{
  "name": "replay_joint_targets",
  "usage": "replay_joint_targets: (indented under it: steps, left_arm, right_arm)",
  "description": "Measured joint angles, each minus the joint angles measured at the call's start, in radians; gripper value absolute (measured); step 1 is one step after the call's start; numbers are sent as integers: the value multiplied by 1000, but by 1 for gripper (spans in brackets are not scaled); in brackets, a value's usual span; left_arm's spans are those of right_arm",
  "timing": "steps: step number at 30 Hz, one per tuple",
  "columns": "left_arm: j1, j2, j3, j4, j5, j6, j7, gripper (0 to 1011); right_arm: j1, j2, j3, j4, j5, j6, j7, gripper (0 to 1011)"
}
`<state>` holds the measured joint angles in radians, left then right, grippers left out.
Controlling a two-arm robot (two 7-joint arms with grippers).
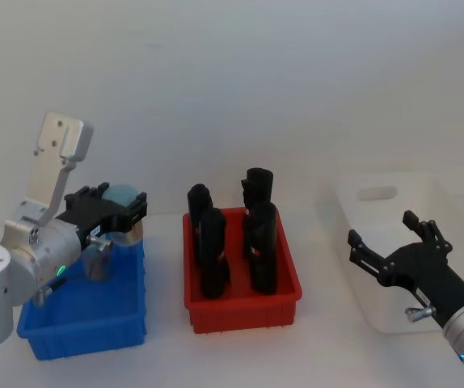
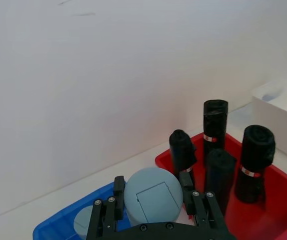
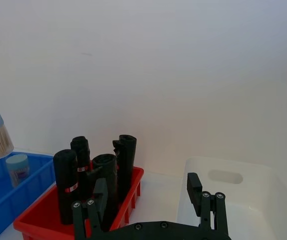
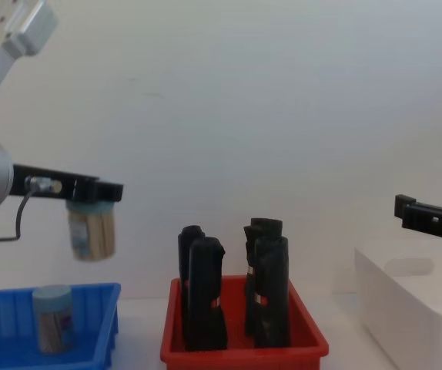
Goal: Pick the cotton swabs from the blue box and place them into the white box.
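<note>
My left gripper point(image 1: 121, 215) is shut on a jar of cotton swabs point(image 4: 92, 230) and holds it in the air above the blue box point(image 1: 86, 325). The jar's pale blue lid point(image 2: 153, 194) sits between the black fingers. A second jar of cotton swabs point(image 4: 53, 317) stands upright inside the blue box point(image 4: 98, 339). The white box point(image 1: 361, 246) stands at the far right. My right gripper point(image 1: 381, 229) hovers open in front of it, with nothing between its fingers.
A red bin point(image 1: 244, 311) holding several tall black objects point(image 1: 213, 250) stands between the blue box and the white box. A plain white wall rises behind the table.
</note>
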<state>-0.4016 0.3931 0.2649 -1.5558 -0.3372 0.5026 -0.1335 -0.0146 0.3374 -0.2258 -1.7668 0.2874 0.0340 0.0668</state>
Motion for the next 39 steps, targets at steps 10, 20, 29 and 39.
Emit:
replay_joint_targets:
  steps: [10,20,29,39]
  left_arm:
    - [-43,2,0,-42,14,72,-116,661]
    - [-99,-5,8,-43,21,125,-256,661]
    - [-147,-18,19,-20,20,151,-369,661]
    - [-179,-28,27,-2,16,168,-439,661]
  right_arm:
    - [0,0,0,0,0,0,0,1002]
    - [0,0,0,0,0,0,0,1002]
    - [0,0,0,0,0,0,0,1002]
    - [0,0,0,0,0,0,0,1002]
